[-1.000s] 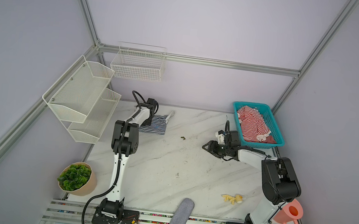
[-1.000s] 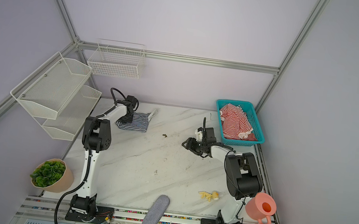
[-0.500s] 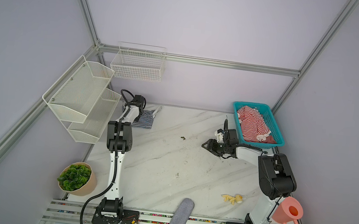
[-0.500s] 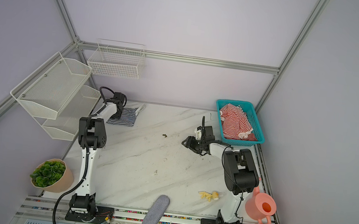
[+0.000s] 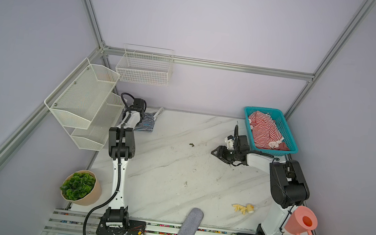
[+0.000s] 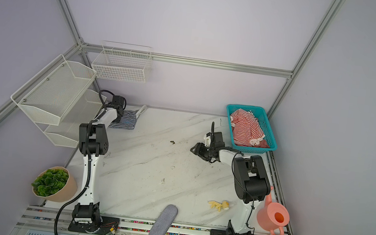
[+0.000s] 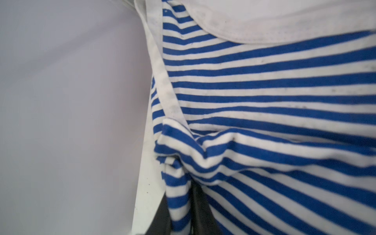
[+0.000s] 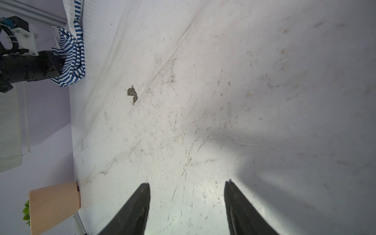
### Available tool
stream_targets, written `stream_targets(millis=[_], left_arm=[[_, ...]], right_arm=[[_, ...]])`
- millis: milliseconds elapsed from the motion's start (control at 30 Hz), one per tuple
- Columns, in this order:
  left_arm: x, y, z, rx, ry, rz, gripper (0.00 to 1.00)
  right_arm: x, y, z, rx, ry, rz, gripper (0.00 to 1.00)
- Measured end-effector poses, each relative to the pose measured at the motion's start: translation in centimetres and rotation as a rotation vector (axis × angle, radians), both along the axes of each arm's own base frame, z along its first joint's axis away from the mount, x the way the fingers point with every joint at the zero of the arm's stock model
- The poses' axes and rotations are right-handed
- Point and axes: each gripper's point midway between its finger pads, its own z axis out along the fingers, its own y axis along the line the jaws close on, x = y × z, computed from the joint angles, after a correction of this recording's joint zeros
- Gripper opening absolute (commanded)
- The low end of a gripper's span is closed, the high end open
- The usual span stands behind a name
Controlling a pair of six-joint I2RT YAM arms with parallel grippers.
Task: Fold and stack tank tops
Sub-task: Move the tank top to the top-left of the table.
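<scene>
Over at the far left corner of the table [image 5: 175,170], my left gripper [image 8: 61,66] is reaching into the navy-striped tank top [image 5: 148,124], which is lying in a compact bundle near the back wall. Bunched cloth is covering the fingers in the left wrist view, so I cannot tell whether they are pinching it or letting go. My right gripper [image 5: 214,152] is hovering over bare marble, jaws spread with nothing between them. The red-striped tank top [image 5: 264,133] is sitting crumpled in the teal basket [image 5: 290,141]. I am expecting it to be light, limp and stretchy, sagging wherever unsupported, so I am planning to take it by a pale trimmed edge, pinching through both layers.
</scene>
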Motion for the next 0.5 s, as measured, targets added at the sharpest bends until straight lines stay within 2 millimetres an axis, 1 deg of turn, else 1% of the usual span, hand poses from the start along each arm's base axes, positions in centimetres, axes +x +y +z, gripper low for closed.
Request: stream_targets(millis=[67,133,200,233,267,500], left_arm=[[0.1,0.6,0.2,0.012,-0.003,-0.002,0.48],[0.3,1.0,0.7,0.028,-0.015,-0.001,0.63],[0.7,1.2,1.2,0.044,-0.027,-0.006,0.74],[0.7,1.2,1.1,0.046,-0.022,-0.014,0.77],[0.8,1.3,1.2,0.056,-0.023,-0.01,0.8],[0.9,0.9,1.5,0.063,-0.045,0.007,0.8]], right_arm=[[0.1,0.0,0.1,0.0,-0.001,0.0,0.62],[0.1,0.0,0.2,0.001,-0.004,-0.001,0.62],[0.2,0.0,0.2,0.0,-0.005,-0.001,0.62],[0.2,0.0,0.2,0.0,-0.006,-0.002,0.62],[0.2,0.0,0.3,-0.001,-0.005,-0.002,0.62],[0.3,0.0,0.4,-0.003,-0.007,-0.003,0.62]])
